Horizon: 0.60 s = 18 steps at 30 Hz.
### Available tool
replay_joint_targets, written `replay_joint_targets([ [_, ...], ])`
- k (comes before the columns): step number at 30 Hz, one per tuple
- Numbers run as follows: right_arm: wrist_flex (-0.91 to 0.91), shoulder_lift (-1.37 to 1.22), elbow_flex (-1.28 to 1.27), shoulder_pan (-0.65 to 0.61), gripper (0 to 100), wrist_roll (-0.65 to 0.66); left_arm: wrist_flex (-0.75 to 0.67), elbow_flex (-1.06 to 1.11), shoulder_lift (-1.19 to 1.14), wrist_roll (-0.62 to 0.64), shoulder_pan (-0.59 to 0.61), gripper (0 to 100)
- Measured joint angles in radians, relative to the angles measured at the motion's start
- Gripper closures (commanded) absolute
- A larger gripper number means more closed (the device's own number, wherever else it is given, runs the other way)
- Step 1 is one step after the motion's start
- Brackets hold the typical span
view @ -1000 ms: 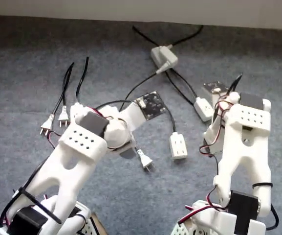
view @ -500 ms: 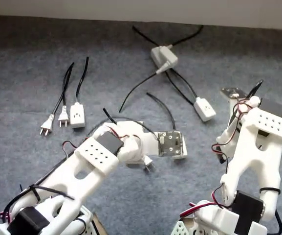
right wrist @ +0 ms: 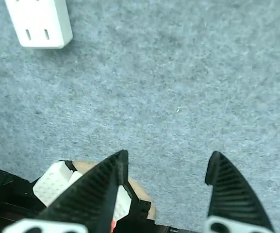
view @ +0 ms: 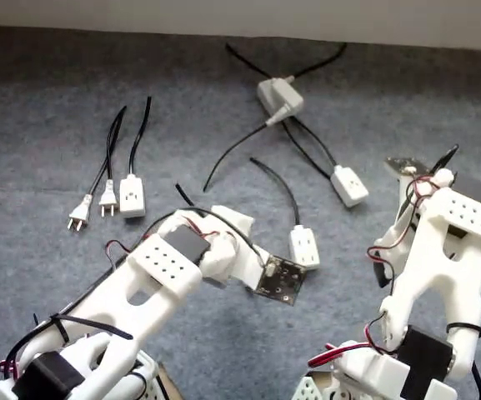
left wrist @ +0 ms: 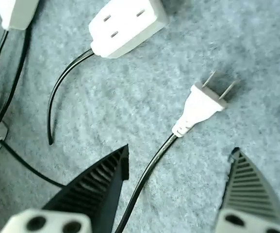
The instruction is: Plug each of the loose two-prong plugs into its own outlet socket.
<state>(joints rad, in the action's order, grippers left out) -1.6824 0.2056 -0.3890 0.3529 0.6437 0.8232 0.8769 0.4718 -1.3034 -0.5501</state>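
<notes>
Plug (left wrist: 204,102) on carpet (left wrist: 256,43) near socket (left wrist: 125,23)

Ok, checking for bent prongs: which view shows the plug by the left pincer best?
Left wrist view: the plug lies whole, both prongs clear, ahead of the left pincer. In the high view the left arm covers it; the right wrist view faces a socket.

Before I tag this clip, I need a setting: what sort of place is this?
Probably a robot practice bench rather than a home. A grey felt-like table carries the left arm and right arm side by side, with plugs and sockets laid out on short loose cords.
</notes>
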Motion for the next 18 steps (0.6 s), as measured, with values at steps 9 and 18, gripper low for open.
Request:
replay_joint_targets([
  [9,0.0,0.0,0.0,0.064,74.2,0.0,-0.18,0.031,-0.095,-0.002,-0.075,69],
  [18,0.0,0.0,0.0,0.077,74.2,0.0,-0.169,-0.068,-0.298,-0.002,-0.075,69],
])
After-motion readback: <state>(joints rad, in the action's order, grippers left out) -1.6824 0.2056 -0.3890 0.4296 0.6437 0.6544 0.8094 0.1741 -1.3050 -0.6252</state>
